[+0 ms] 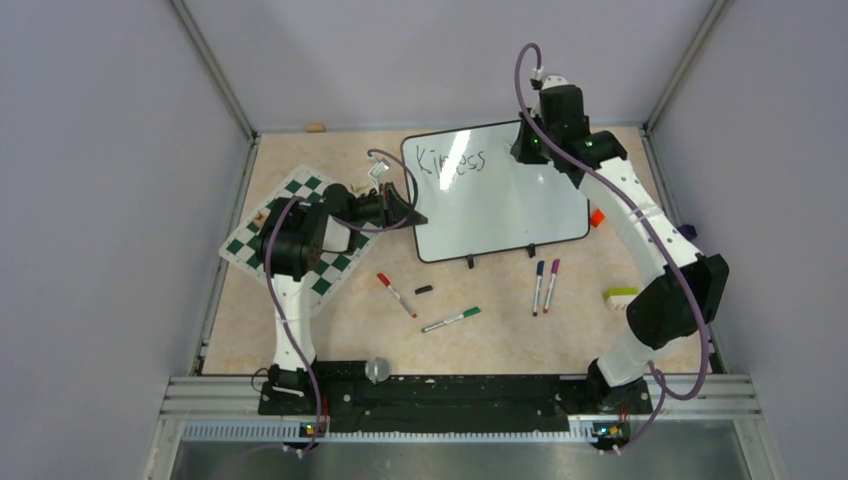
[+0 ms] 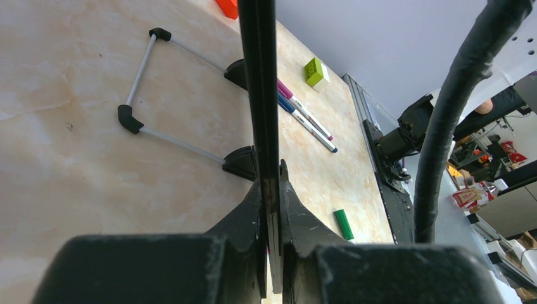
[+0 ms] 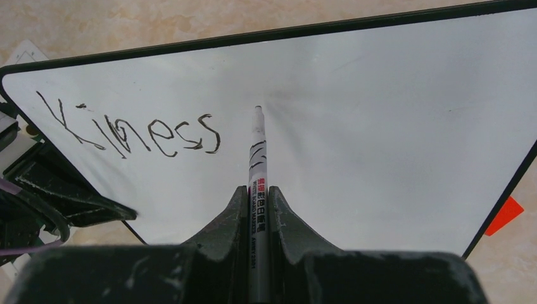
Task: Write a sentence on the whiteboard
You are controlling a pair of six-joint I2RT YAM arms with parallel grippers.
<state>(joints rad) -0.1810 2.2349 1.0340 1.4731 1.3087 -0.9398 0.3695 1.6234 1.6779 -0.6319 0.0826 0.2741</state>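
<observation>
The whiteboard stands tilted on its two black feet at the back middle of the table. One black handwritten word, roughly "Kiness", sits at its upper left; it also shows in the right wrist view. My left gripper is shut on the board's left edge, seen edge-on between the fingers. My right gripper is shut on a white marker, its tip just right of the word, over the board.
A green-and-white chess mat lies under the left arm. Red, green, blue and purple markers and a black cap lie in front of the board. A lime block and an orange piece sit at right.
</observation>
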